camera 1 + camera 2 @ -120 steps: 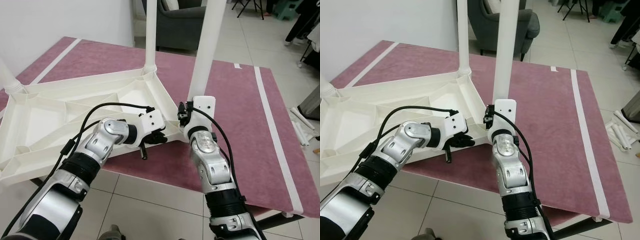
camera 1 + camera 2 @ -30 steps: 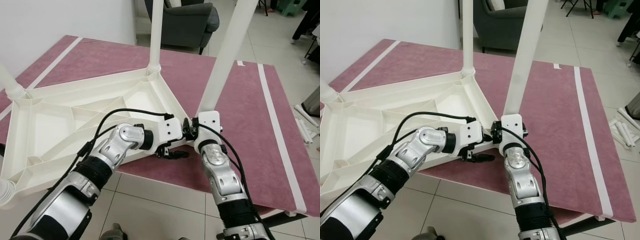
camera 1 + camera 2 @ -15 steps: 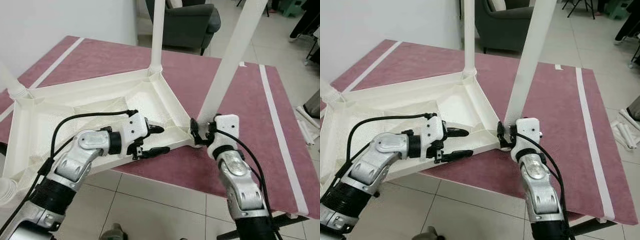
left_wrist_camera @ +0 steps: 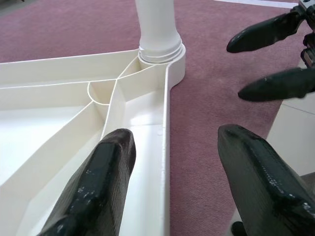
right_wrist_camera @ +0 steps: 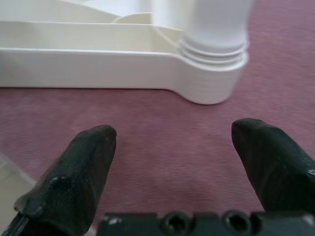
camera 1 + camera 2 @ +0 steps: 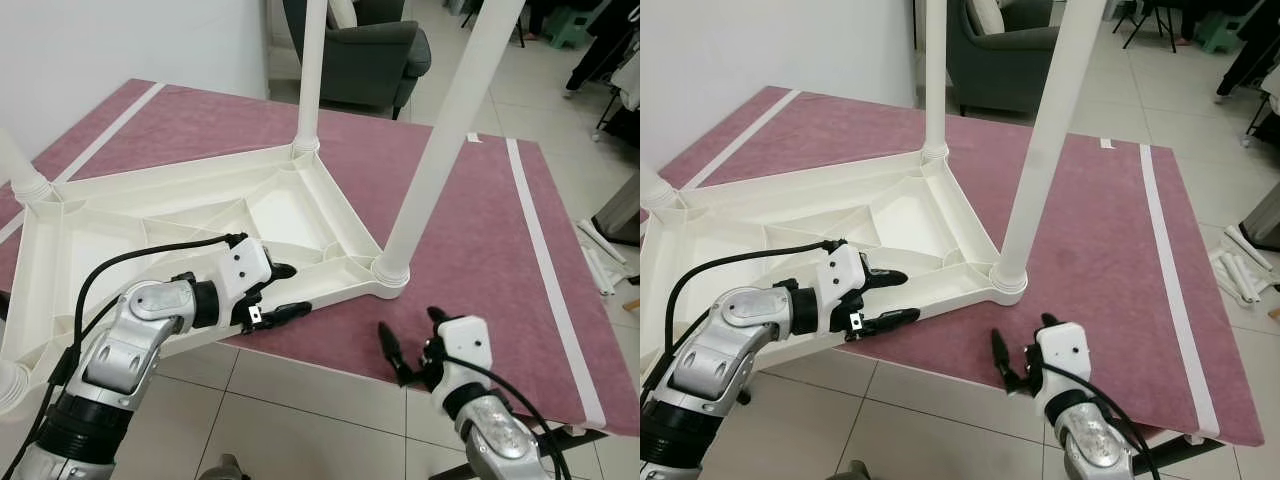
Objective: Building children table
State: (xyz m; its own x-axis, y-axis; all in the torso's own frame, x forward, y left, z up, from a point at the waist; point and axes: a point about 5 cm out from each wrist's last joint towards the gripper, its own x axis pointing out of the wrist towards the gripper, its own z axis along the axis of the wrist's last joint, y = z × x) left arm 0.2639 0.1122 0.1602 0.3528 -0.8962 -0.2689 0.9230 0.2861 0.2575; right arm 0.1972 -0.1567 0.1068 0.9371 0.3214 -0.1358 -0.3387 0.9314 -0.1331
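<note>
the white children's table top (image 6: 190, 215) lies upside down on a maroon rug (image 6: 470, 250), its ribbed underside facing up. a white leg (image 6: 445, 130) stands in the socket at the corner nearest the robot, leaning a little to the right, and a second leg (image 6: 310, 70) stands upright in the far corner socket. the stub of another leg (image 6: 20, 170) rises at the far left corner.

the left pincer (image 6: 285, 292) sits at the near edge of the table top, a little left of the near corner socket. its fingers are spread wide and straddle the rim: in the left wrist view one finger (image 4: 98, 182) hangs over the inner channel of the frame and the other sits outside it over the rug, neither clearly touching the plastic.

the right pincer (image 6: 410, 345) hovers low over the rug, just in front of the near corner socket and apart from it, pointing toward the base of the leg. its fingers (image 5: 78, 172) are wide open and hold nothing; the right wrist view shows the threaded collar of the socket (image 5: 211, 54) between and beyond them.

a dark grey armchair (image 6: 365, 50) stands past the far end of the rug on the tiled floor (image 6: 300, 400), and spare white tubes (image 6: 600, 250) lie off the rug's right side.
</note>
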